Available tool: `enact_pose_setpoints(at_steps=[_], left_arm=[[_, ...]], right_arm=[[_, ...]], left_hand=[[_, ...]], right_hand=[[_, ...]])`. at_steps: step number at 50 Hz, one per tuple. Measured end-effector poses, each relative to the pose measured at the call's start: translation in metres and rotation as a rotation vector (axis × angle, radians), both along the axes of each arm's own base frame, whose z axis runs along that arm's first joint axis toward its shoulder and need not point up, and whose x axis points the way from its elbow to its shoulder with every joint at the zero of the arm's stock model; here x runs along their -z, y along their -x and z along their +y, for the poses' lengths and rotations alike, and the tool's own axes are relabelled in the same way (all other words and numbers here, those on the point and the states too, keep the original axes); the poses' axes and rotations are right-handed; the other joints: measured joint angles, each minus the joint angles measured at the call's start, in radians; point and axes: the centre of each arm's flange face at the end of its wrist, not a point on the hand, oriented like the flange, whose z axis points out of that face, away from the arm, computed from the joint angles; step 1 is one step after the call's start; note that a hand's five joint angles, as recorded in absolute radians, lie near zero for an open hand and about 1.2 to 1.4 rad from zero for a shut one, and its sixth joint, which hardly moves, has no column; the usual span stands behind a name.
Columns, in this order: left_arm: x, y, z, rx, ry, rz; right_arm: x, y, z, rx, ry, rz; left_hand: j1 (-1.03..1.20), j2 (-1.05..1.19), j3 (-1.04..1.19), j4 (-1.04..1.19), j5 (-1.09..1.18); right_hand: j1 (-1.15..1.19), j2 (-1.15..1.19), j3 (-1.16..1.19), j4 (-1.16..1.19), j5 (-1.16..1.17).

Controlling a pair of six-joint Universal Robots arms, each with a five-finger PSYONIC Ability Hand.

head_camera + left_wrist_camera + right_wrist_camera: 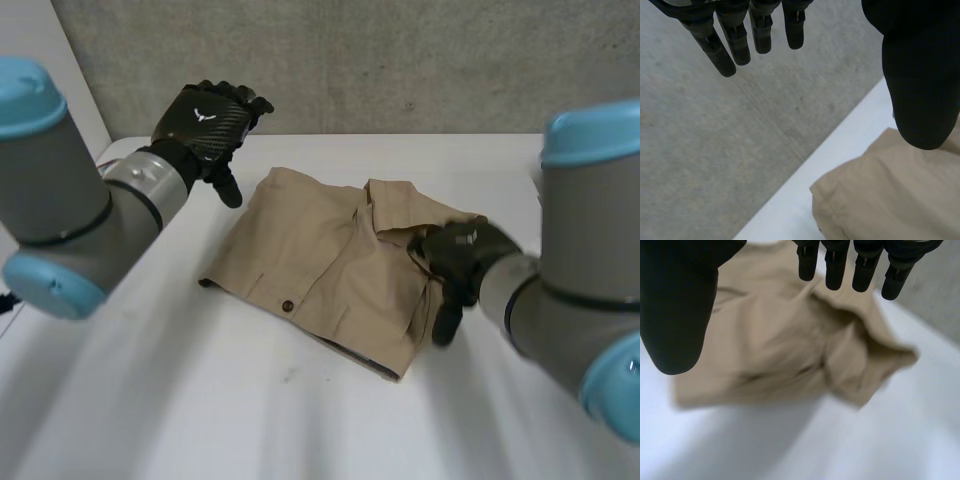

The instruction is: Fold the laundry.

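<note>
Tan shorts (330,265) lay unfolded mid the surface (200,400); left hand (205,120) hung open and clear of them, right hand (455,255) open, seemingly just above one leg, where a snagged finger could drag the cloth askew.

A white table (200,400) carried a pair of tan shorts (320,260). They lay flat near the middle, spread out with one leg rumpled, leg ends toward the far side, white tabletop showing around them.
</note>
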Motion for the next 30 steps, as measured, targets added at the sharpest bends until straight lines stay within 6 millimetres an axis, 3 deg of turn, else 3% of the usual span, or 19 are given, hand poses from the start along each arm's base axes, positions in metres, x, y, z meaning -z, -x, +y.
enact_pose_setpoints(at_steps=[7, 12, 21, 30], left_arm=[[0.028, -0.003, -0.056, 0.065, -0.119, -0.093], [0.058, -0.006, -0.085, 0.086, -0.181, -0.172], [0.097, 0.001, -0.113, 0.108, -0.140, -0.248], [0.108, 0.007, -0.118, 0.116, -0.116, -0.242]], right_arm=[[0.037, 0.002, 0.043, 0.073, -0.144, -0.034], [0.064, -0.006, 0.057, 0.058, -0.119, -0.075], [0.092, -0.019, 0.052, 0.067, 0.011, -0.085], [0.103, -0.031, 0.035, 0.067, 0.105, -0.080]], left_hand=[[0.000, 0.000, 0.000, 0.000, 0.000], [0.000, 0.000, 0.000, 0.000, 0.000], [0.000, 0.000, 0.000, 0.000, 0.000], [0.000, 0.000, 0.000, 0.000, 0.000]], right_hand=[[0.000, 0.000, 0.000, 0.000, 0.000], [0.000, 0.000, 0.000, 0.000, 0.000], [0.000, 0.002, 0.002, 0.002, 0.000], [0.066, 0.092, 0.101, 0.099, 0.092]])
